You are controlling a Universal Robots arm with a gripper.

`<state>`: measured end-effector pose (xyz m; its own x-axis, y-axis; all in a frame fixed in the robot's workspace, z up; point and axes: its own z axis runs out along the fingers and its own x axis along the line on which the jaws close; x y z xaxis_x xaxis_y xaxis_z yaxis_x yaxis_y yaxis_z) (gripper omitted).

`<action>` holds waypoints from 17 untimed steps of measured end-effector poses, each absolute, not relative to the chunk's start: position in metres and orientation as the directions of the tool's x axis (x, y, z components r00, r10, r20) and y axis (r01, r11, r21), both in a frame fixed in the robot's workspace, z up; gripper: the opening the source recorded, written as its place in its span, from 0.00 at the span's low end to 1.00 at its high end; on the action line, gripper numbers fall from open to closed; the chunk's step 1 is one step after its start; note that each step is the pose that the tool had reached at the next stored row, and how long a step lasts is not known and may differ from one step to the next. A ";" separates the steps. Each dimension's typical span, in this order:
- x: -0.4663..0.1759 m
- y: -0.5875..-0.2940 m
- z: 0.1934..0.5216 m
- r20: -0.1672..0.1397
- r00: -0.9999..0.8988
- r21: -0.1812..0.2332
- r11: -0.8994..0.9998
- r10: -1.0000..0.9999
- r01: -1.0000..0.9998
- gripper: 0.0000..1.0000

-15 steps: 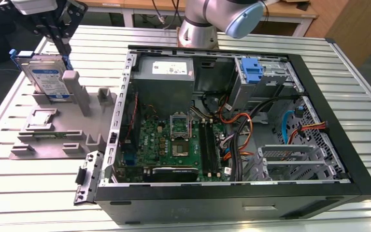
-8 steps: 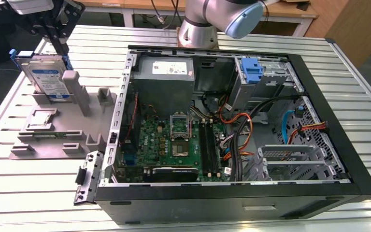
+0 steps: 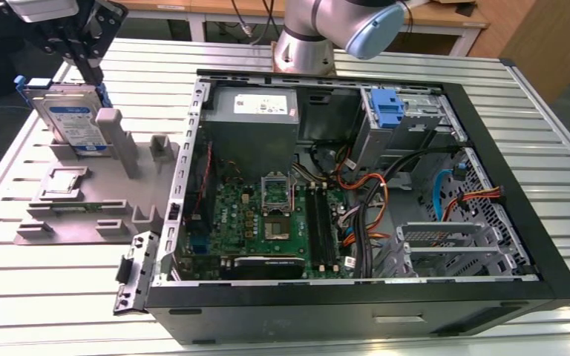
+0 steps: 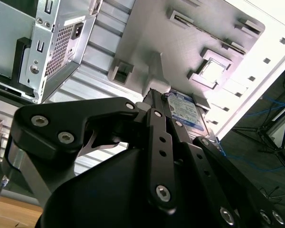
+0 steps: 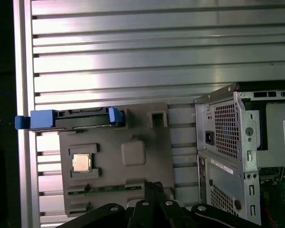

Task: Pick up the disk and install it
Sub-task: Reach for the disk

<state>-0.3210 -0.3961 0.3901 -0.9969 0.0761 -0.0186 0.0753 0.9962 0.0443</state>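
The disk (image 3: 72, 119) stands on edge in a slot of the grey holder tray (image 3: 82, 222) at the exterior view's left. It is grey with a white-and-blue label and blue rails. My gripper (image 3: 91, 76) hangs just above the disk's upper corner, fingers close together with nothing between them. In the second wrist view the fingertips (image 4: 154, 95) end beside the labelled disk (image 4: 186, 110). The first wrist view shows the disk (image 5: 71, 118) edge-on, apart from the gripper (image 5: 152, 186).
The open computer case (image 3: 552, 245) lies at the exterior view's right, with a motherboard (image 3: 265, 222), cables and a drive bay holding a blue bracket (image 3: 389, 107). The tray also carries a processor chip (image 5: 81, 162) and a green strip (image 3: 82, 208). The arm's base (image 3: 305, 44) stands behind the case.
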 end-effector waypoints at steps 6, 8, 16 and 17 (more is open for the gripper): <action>-0.321 -0.396 0.390 -0.019 -0.997 0.044 0.996 0.076 0.075 0.10; -0.322 -0.396 0.390 -0.019 -0.997 0.044 0.996 0.076 0.075 0.10; -0.330 -0.396 0.390 -0.019 -0.997 0.044 0.996 0.076 0.075 0.10; -0.332 -0.396 0.390 -0.019 -0.997 0.044 0.996 0.076 0.075 0.10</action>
